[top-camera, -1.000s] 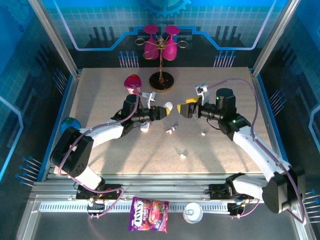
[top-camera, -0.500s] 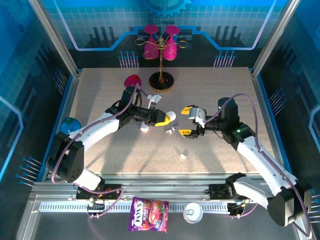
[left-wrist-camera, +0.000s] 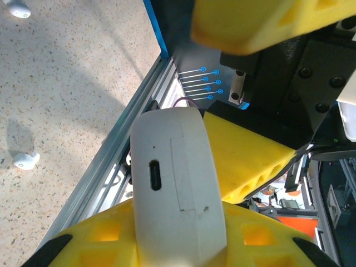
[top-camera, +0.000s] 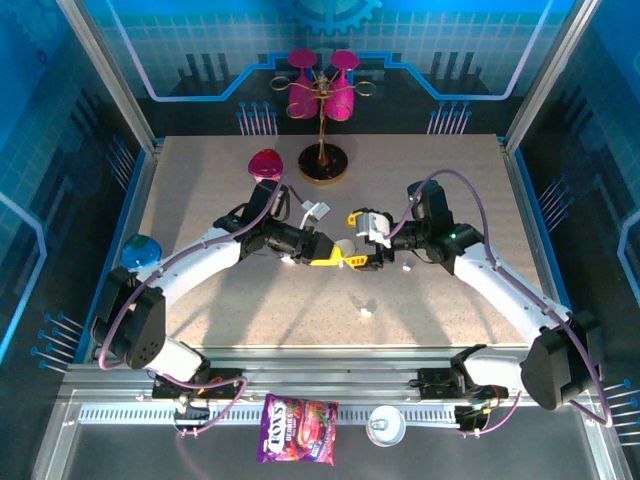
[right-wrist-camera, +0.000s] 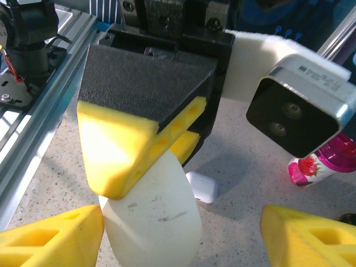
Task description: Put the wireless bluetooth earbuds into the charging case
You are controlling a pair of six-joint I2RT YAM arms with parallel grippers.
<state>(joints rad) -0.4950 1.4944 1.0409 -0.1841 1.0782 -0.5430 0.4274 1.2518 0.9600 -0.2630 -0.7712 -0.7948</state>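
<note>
At the near rail lies a candy packet [top-camera: 297, 428]. Beyond it on the tabletop [top-camera: 450, 180], the nearest earbud [top-camera: 367, 313] lies alone, well apart from both end effectors. A second earbud [top-camera: 406, 267] lies farther in, beside the right forearm and just behind the right end effector [top-camera: 360, 240].

The two arms meet at mid-tabletop. The left end effector [top-camera: 333, 257] is clamped on the white charging case [top-camera: 346, 247], its yellow fingers pressing the case's two broad faces. In the left wrist view the case's oval port faces the camera and the lid seam looks closed. The right end effector has its fingers wide apart, one on either side of the case. In the right wrist view the case sits in that gap, close against one finger, and I cannot tell whether they touch.

Just beyond the held case a smaller white case [right-wrist-camera: 201, 186] rests on the tabletop. Farther back a pink cup [top-camera: 265, 162] sits by the left arm, and a stand with pink glasses [top-camera: 322, 100] rises at the far edge
</note>
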